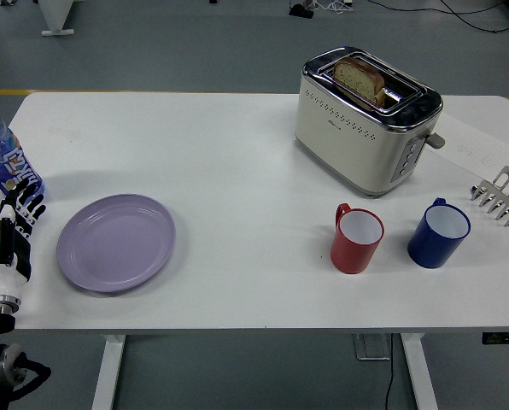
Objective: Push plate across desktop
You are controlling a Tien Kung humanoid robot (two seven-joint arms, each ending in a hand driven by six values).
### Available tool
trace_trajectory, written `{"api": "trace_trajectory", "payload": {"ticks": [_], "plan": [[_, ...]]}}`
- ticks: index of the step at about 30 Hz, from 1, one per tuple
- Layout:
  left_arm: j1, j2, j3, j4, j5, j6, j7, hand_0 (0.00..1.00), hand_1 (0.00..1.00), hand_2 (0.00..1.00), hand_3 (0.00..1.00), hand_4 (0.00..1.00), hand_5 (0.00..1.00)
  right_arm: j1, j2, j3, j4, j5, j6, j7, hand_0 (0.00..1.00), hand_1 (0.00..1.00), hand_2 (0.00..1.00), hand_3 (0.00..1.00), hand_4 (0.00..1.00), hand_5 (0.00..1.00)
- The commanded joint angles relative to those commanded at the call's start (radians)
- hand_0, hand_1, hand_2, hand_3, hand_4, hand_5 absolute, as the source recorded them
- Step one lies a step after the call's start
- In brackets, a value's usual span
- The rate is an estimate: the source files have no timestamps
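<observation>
Beside the lavender plate (116, 243) (label-free) – left hand (14, 224), fingers extended, not touching.

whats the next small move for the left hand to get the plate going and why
Probably slide the left hand rightward until it meets the near left rim of the round lilac plate. The hand sits just left of the plate, apparently not touching it, beside the blue plastic bottle, and open white tabletop lies to the plate's right.

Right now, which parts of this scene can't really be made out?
- Water bottle: head view, top cut off by the left edge.
- Metal rack: right edge crops it.
- Bread: lower part hidden inside the toaster.
</observation>
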Motion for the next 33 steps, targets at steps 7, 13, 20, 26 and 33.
{"api": "trace_trajectory", "payload": {"ticks": [7, 13, 20, 26, 33], "plan": [[-0.001, -0.013, 0.01, 0.025, 0.036, 0.017, -0.021, 0.869, 0.902, 0.946, 0.965, 0.56, 0.998, 0.001, 0.0, 0.005, 0.0, -0.011, 0.0, -0.003, 0.55, 0.451, 0.597, 0.584, 0.303, 0.505], [0.0, -0.026, 0.017, 0.039, 0.036, 0.032, -0.035, 0.867, 0.906, 0.951, 0.974, 0.559, 0.998, 0.001, -0.001, 0.009, 0.0, -0.023, 0.001, -0.005, 0.551, 0.451, 0.597, 0.584, 0.303, 0.505], [-0.012, -0.057, 0.009, 0.056, 0.059, 0.044, -0.048, 0.866, 0.905, 0.95, 0.977, 0.556, 0.998, 0.002, -0.002, 0.01, 0.0, -0.028, 0.001, -0.007, 0.551, 0.451, 0.597, 0.584, 0.303, 0.506], [-0.015, -0.08, 0.009, 0.066, 0.062, 0.053, -0.057, 0.868, 0.906, 0.95, 0.974, 0.553, 0.998, 0.002, -0.002, 0.007, 0.0, -0.023, 0.001, -0.004, 0.551, 0.451, 0.597, 0.583, 0.303, 0.505], [-0.022, -0.095, 0.011, 0.087, 0.057, 0.066, -0.061, 0.87, 0.906, 0.951, 0.969, 0.553, 0.998, -0.001, -0.003, 0.01, 0.001, -0.031, 0.001, -0.007, 0.551, 0.451, 0.597, 0.583, 0.304, 0.505]]}}
